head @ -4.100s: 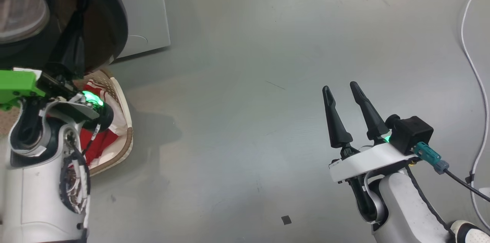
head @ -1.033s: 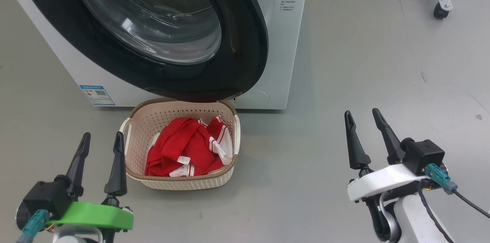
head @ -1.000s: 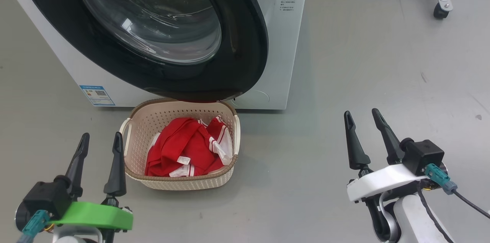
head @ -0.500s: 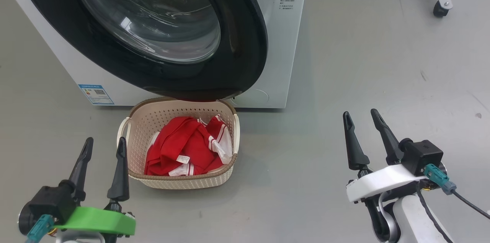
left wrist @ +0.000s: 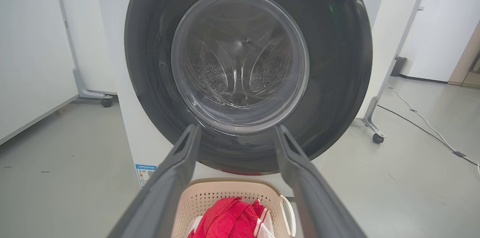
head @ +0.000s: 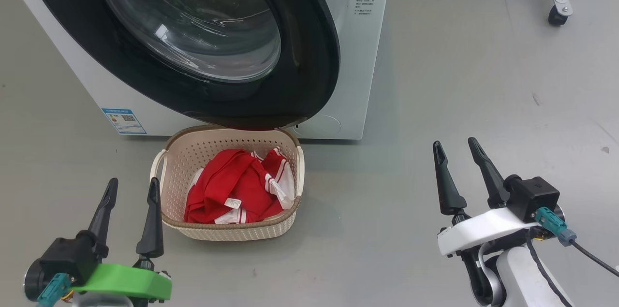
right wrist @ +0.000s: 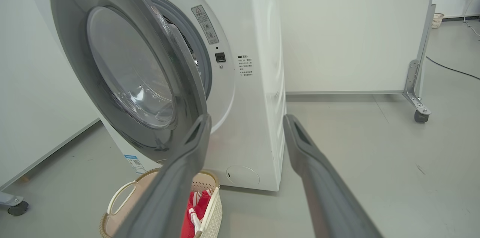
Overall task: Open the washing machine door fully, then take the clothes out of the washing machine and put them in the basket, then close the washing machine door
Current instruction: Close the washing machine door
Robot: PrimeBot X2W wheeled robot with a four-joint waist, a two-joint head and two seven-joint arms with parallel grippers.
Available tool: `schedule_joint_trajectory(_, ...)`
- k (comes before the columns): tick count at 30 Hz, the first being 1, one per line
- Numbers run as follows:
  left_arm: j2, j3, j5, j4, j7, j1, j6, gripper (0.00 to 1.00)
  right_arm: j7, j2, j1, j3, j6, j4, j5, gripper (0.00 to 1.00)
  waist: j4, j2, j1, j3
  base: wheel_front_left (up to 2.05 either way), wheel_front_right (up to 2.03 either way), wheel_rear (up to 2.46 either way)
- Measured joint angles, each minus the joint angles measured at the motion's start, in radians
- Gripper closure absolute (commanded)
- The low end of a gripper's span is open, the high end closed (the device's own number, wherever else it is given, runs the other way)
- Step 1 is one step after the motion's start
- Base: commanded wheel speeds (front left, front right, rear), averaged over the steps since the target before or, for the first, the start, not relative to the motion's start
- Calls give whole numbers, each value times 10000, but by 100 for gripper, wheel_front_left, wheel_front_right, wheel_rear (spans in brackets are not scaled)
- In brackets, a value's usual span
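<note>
We find the left gripper (head: pixel 134 181) at the lower left, its fingers pointing toward the washing machine (head: pixel 360 55), jaws spread wide and holding nothing. Just to its right the basket (head: pixel 232 226) stands upright on the floor (head: pixel 435 80). Its long axis runs from left to right, and its far side sits under the lower rim of the washing machine door (head: pixel 309 55). The clothes (head: pixel 232 186) lie bunched inside the basket. The door is ajar, outer face toward us, its right edge standing off the white front. At the lower right, well apart from the basket, the right gripper (head: pixel 454 142) points the same way, jaws wide apart and empty.
</note>
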Motion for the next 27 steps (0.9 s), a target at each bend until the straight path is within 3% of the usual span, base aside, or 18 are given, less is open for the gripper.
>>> schedule_joint_trajectory(2,-31,31,8,12,0,12,-50,0,0,-2,0,10,0,-10,0,0,5,0,0,-7,0,0,0)
schedule_joint_trajectory(4,-84,50,31,21,0,36,-81,0,0,-4,0,35,0,-27,0,54,8,0,0,-8,0,0,0)
schedule_joint_trajectory(6,-119,58,50,29,0,50,-86,0,0,-17,0,100,0,-86,4,100,16,0,0,0,0,0,0)
schedule_joint_trajectory(12,-182,65,123,0,0,69,-155,0,0,-213,-12,391,0,-426,-12,100,68,0,0,156,0,0,0)
schedule_joint_trajectory(27,-311,25,127,-140,0,-137,-251,0,19,-1055,-1742,3166,0,-750,-639,100,355,0,0,1264,0,0,0)
